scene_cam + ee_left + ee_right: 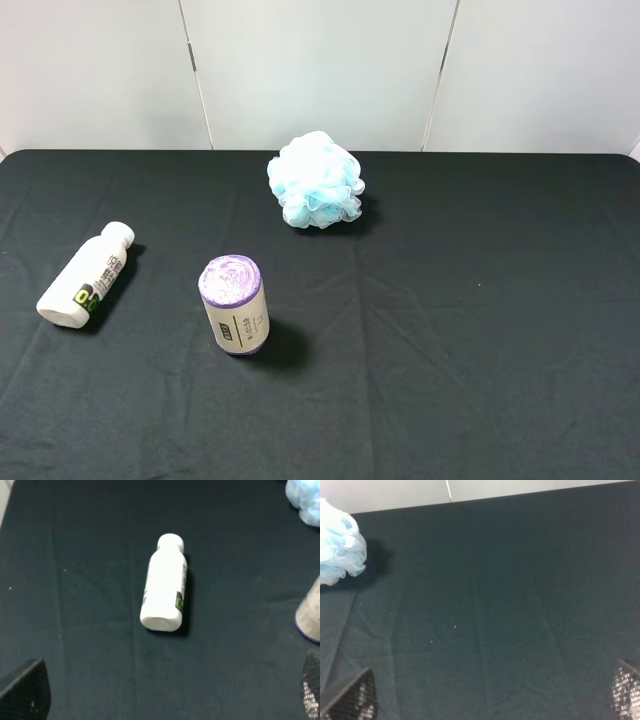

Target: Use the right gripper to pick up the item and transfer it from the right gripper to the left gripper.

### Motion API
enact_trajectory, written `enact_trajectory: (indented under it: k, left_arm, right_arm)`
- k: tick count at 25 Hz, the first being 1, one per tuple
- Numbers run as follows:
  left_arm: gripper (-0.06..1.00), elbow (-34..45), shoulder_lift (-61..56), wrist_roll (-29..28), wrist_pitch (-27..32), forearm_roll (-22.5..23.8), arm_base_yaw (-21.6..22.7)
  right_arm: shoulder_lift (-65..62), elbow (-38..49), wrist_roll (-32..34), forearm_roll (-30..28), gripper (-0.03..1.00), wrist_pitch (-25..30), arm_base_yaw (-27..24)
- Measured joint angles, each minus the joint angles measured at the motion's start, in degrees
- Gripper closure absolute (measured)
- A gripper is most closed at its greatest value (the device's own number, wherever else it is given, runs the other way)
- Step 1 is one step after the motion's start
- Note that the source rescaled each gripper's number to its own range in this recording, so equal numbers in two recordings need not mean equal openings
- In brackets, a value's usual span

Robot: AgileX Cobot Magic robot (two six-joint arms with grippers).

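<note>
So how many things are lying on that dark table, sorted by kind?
Bottle: 1, white, lying on its side.
Roll: 1, purple-topped, standing upright.
Bath pouf: 1, blue and white.
Total: 3 things on the table.

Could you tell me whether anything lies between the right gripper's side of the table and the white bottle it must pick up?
Possibly. The white bottle lies far left, and the purple-topped roll stands just right of it, on a path from the right. The bath pouf sits farther back, off that path. Neither gripper shows in the high view.
</note>
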Motion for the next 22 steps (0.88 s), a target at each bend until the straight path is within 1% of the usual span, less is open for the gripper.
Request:
enact_trajectory:
  k: [4,7,13,16,19,22]
  left_arm:
    - [-0.06,3.3,-1.0,-4.0,0.6,3.9,0.0]
    - [-0.06,5.5,-1.0,-4.4,0.7,4.3,0.0]
    - [-0.06,6.6,-1.0,-4.4,-0.5,4.1,0.0]
    - [-0.06,7.9,-1.0,-4.3,-3.6,3.2,0.0]
    - [-0.06,8.2,-1.0,-2.7,-4.7,1.7,0.0]
    - [-0.06,8.2,-1.0,0.2,-4.7,-0.5,0.0]
  right_arm:
    - [0.0,0.0,0.0,0.0,-0.03,0.0,0.0]
    - [0.0,0.0,0.0,0.0,-0.03,0.0,0.0]
    - [0.0,0.0,0.0,0.0,-0.03,0.0,-0.2]
    - [0.0,0.0,0.0,0.0,-0.03,0.0,-0.2]
    - [0.0,0.0,0.0,0.0,-0.03,0.0,-0.2]
    - [0.0,0.0,0.0,0.0,-0.03,0.0,-0.2]
